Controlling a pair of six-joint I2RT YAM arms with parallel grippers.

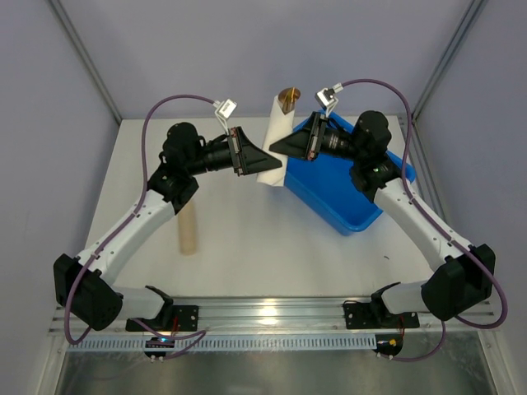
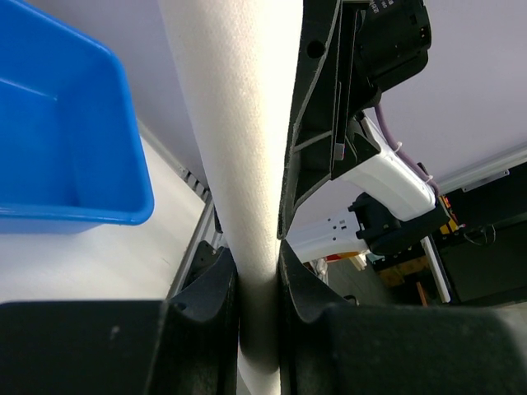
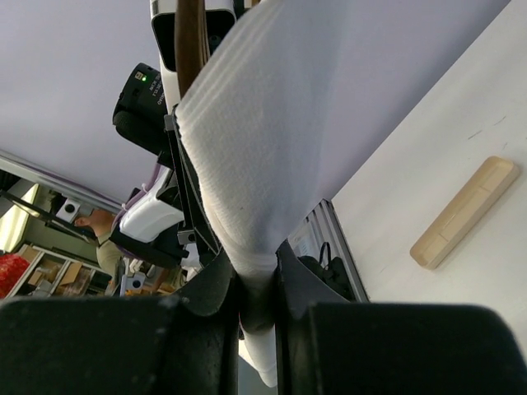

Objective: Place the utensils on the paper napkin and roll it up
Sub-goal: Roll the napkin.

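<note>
White bench (image 1: 247, 239) below, lilac walls behind: the napkin (image 1: 274, 140) is already a roll, held in the air beside the blue bin (image 1: 346, 193). Left claw (image 1: 262, 158) and right claw (image 1: 276, 148) both pinch it near its lower end. Its long axis stands near upright, with a gold utensil (image 1: 288, 100) poking out on top. Rolling looks finished; the next move is probably to lay it down without letting it unwind.

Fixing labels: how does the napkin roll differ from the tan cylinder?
The napkin roll is white, the tan cylinder beige. The left gripper and right gripper hold the roll above the table; the cylinder lies on it, untouched. A gold utensil tip pokes from the roll, nothing from the cylinder. Both are long and slim.
</note>
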